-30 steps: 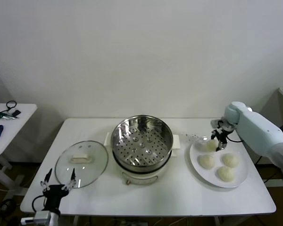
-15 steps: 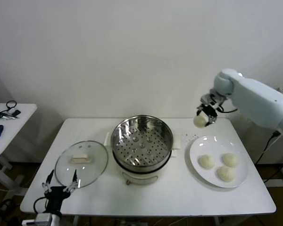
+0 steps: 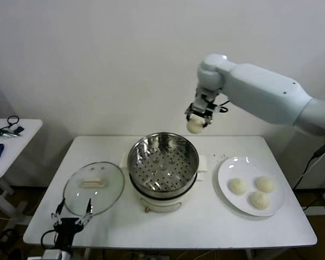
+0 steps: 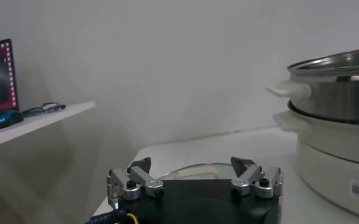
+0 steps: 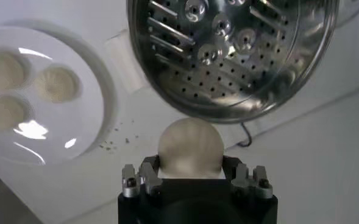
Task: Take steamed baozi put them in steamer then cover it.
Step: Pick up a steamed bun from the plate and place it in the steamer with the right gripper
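One steamed baozi (image 3: 195, 125) is clamped between the fingers of the right gripper (image 3: 197, 118), which is held in the air above the far right rim of the steamer (image 3: 163, 162). Three more baozi (image 3: 253, 190) are left on the white plate (image 3: 225, 180) just right of the steamer. The cover (image 3: 93, 187) is laid flat on the table (image 3: 206, 227) just left of the steamer. The left gripper (image 3: 71, 218) is parked near the cover's front edge, its fingers spread apart and holding nothing.
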Controlling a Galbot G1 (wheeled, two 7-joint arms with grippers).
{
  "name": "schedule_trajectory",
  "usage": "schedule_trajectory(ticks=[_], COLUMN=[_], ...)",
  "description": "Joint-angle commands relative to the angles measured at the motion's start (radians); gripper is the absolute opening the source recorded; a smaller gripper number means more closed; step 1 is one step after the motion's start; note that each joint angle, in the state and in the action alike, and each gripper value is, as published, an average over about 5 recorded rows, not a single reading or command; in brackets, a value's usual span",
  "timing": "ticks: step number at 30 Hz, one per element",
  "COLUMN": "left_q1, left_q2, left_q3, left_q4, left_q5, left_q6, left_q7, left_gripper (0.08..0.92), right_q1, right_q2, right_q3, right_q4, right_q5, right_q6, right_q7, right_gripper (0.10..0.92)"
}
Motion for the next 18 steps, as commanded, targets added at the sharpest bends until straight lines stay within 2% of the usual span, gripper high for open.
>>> schedule_trajectory(ticks=[1,8,18], left_q1=[0.013,0.019,0.026], left_q2=[0.029,0.033,0.033], left_q3=[0.003,-0.003,-0.008], left_q4=[-0.005,-0.006,0.007], left_q5=[0.003,0.004,-0.004], left_q6=[0.000,0.001,-0.002], left_q7=[-0.003,-0.004,-0.007], left_gripper=[0.823,0.823,0.823], right_q1=[-0.121,-0.217,-0.274], right_q2=[0.164,0.203,0.203], right_q3=[0.052,0.079,0.072], right_q4=[0.001,-0.046,-0.071], right_q5=[-0.253,-0.374,-0.372], right_q6=[0.117,0.156,0.150], right_q7=[0.019,0.047,0.045], right_gripper=[0.670,0.670,0.676])
